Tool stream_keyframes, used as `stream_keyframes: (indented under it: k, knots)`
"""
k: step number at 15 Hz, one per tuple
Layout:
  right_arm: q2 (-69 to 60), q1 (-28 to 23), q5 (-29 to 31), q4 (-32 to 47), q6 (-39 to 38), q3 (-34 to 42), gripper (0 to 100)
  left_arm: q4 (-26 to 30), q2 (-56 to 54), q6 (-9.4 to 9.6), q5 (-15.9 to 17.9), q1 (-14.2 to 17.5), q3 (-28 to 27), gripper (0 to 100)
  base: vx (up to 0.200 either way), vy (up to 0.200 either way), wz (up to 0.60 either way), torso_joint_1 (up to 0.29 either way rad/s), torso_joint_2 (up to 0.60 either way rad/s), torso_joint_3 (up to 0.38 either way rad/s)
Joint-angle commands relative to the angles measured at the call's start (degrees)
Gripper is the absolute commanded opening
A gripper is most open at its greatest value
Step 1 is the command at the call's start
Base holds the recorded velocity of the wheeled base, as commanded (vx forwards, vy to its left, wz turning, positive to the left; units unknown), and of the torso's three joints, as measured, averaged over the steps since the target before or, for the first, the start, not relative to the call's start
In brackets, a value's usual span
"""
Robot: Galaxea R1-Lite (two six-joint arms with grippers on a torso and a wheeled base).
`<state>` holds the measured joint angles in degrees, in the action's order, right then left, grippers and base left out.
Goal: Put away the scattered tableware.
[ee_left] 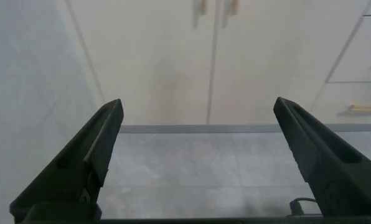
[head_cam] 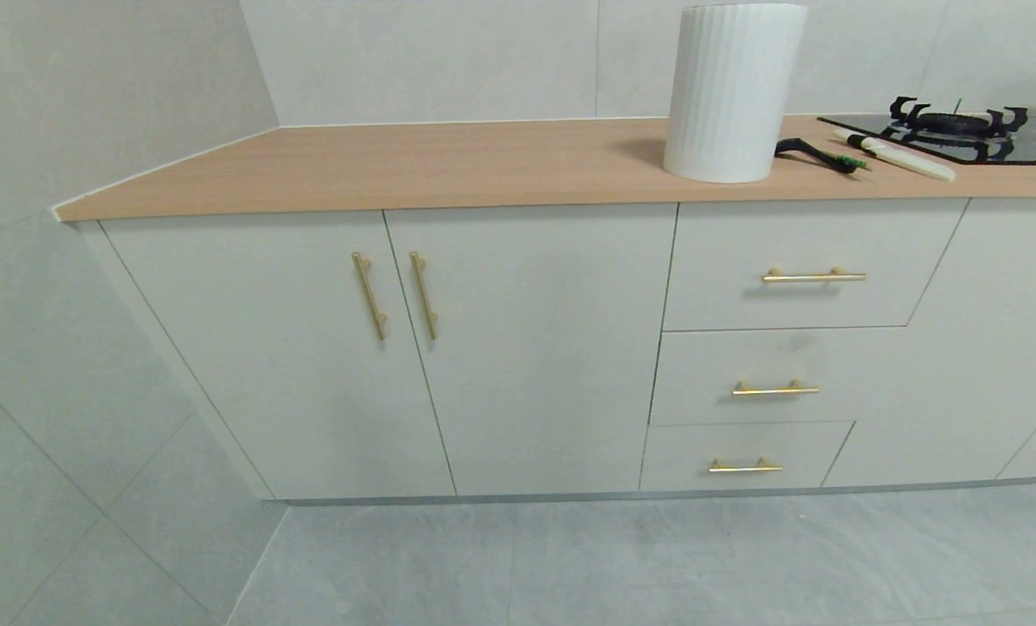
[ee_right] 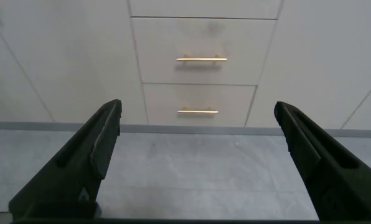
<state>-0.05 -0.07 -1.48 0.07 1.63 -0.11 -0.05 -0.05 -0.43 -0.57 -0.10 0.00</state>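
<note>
Black-handled utensil and white plastic knife lie beside the tall ribbed white holder; we hold our left gripper and right gripper spread wide.

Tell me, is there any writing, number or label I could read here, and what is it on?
There is no readable text, number or sign.
The white ribbed container, cabinet doors, drawers and wooden counter are plain. The black-handled utensil and white utensil beside the stove show no legible marks.

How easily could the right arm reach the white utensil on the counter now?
Probably not yet: the open right tool hangs low by the bottom drawers, well below the utensil.
</note>
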Motion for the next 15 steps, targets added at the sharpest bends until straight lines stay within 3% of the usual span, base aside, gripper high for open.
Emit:
stream_keyframes:
  k: [1, 4, 15]
  knots:
    - [0.1, 0.0, 0.0, 0.0, 0.0, 0.0, 100, 0.0, 0.0, -0.01, 0.0, 0.0, 0.0, 100, 0.0, -0.2, 0.0, 0.007, 0.0, 0.002]
    - [0.1, 0.0, 0.0, 0.0, 0.0, -0.1, 100, 0.0, 0.0, -0.01, 0.0, 0.0, 0.0, 100, 0.0, -0.2, 0.0, 0.001, 0.01, 0.002]
    - [0.1, 0.0, 0.0, 0.0, 0.0, 0.0, 100, 0.0, 0.0, 0.08, 0.0, 0.0, 0.0, 100, 0.0, 0.0, 0.0, 0.0, 0.0, 0.0]
